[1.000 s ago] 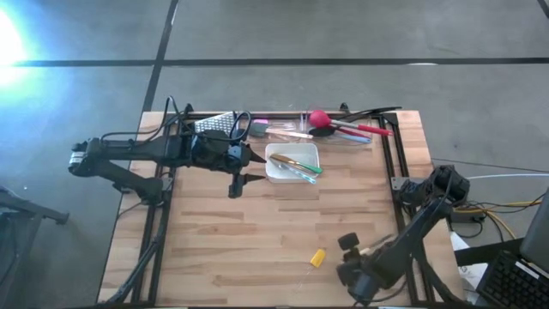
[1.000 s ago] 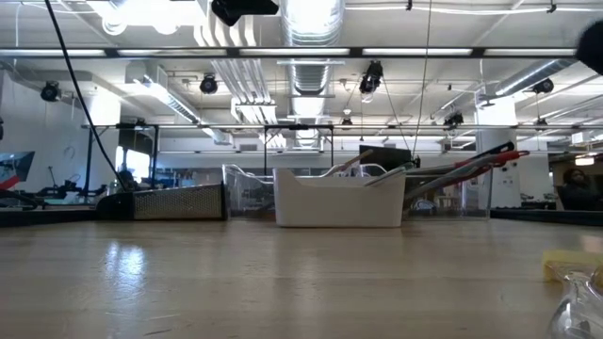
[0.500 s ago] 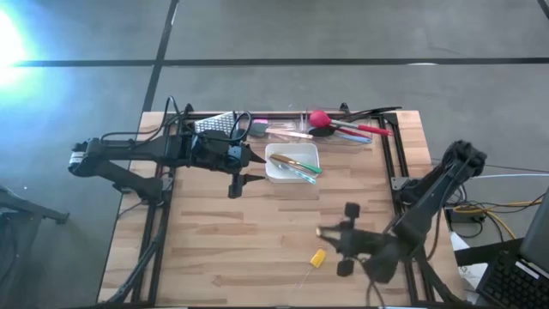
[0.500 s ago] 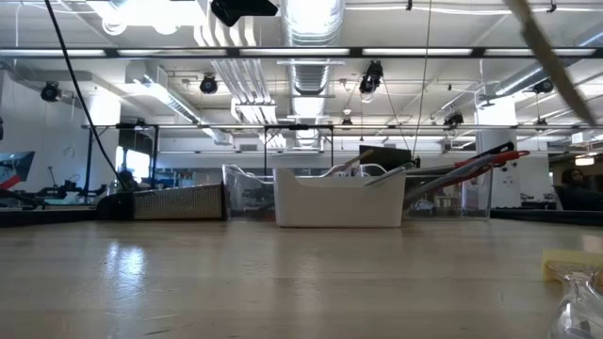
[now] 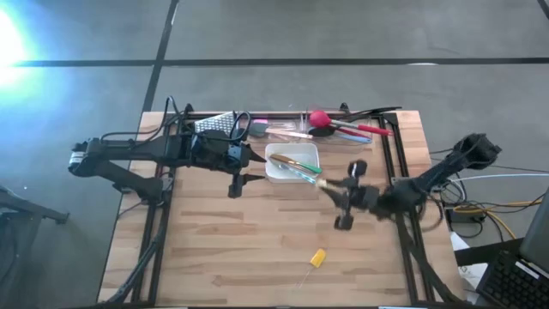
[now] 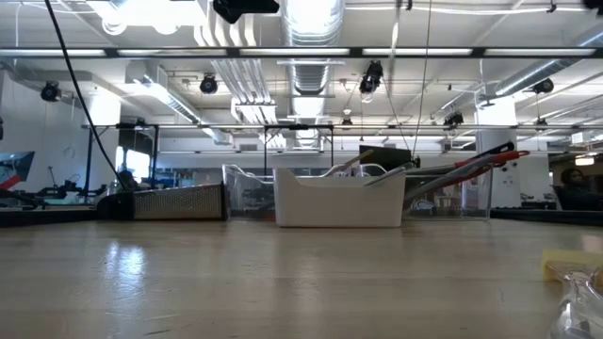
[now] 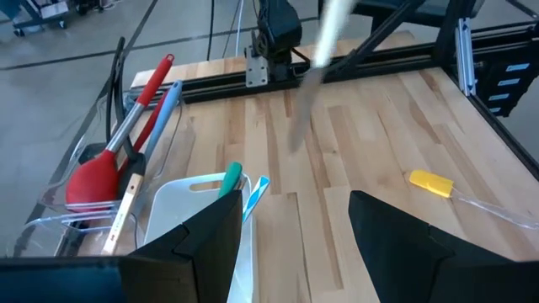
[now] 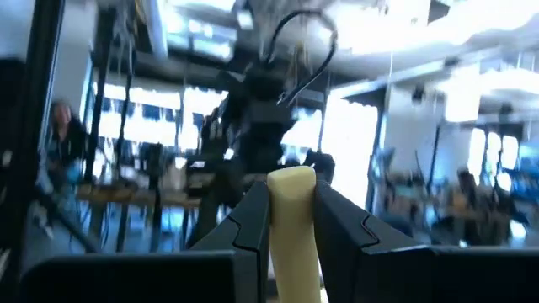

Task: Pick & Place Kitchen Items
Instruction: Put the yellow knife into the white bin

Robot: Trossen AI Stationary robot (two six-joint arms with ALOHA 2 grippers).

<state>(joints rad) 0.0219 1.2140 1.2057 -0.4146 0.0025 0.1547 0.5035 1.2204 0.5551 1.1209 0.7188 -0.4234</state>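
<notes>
Clamped between the fingers of the right gripper [image 5: 330, 190], a pale cream stick [image 8: 294, 231] with a rounded tip was carried just beside the white square tray [image 5: 276, 175]. The left gripper [image 5: 257, 168], fingers spread wide and empty, was held at the tray's other side.

Grey concrete floor [image 5: 283, 34], exposed ceiling ducts [image 6: 311, 24] and bright strip lights.
</notes>
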